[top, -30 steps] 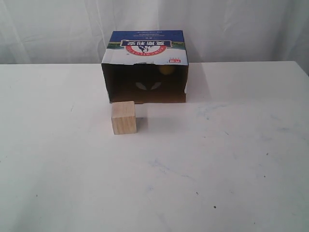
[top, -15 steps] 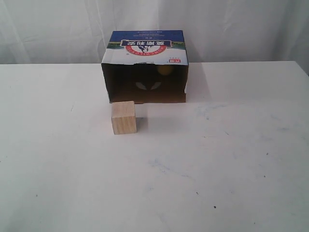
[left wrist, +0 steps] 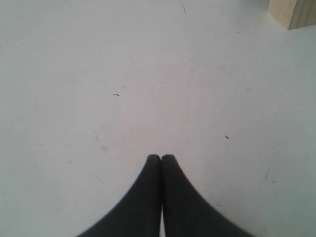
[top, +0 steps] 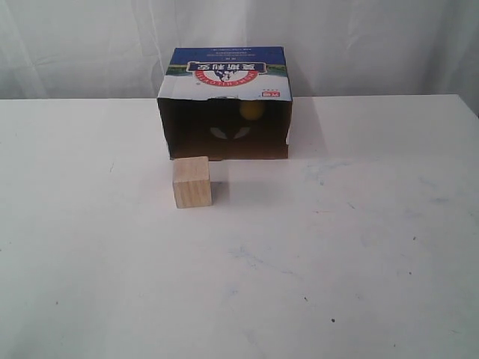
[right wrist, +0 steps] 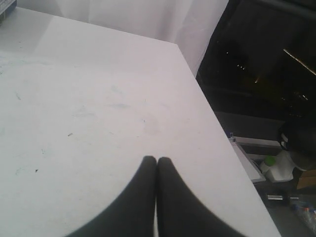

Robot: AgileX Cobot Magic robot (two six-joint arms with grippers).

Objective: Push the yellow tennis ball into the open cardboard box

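Well, you can only dimly see the yellow tennis ball (top: 251, 110) inside the dark open cardboard box (top: 228, 71); left gripper (left wrist: 161, 157) and right gripper (right wrist: 156, 159) are pinched together, empty.

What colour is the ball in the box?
The ball is yellow, best seen in the exterior view.

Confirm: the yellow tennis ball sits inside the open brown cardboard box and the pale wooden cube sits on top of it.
Not quite: the exterior view shows the pale wooden cube on the white table in front of the open brown cardboard box. The yellow tennis ball is inside.
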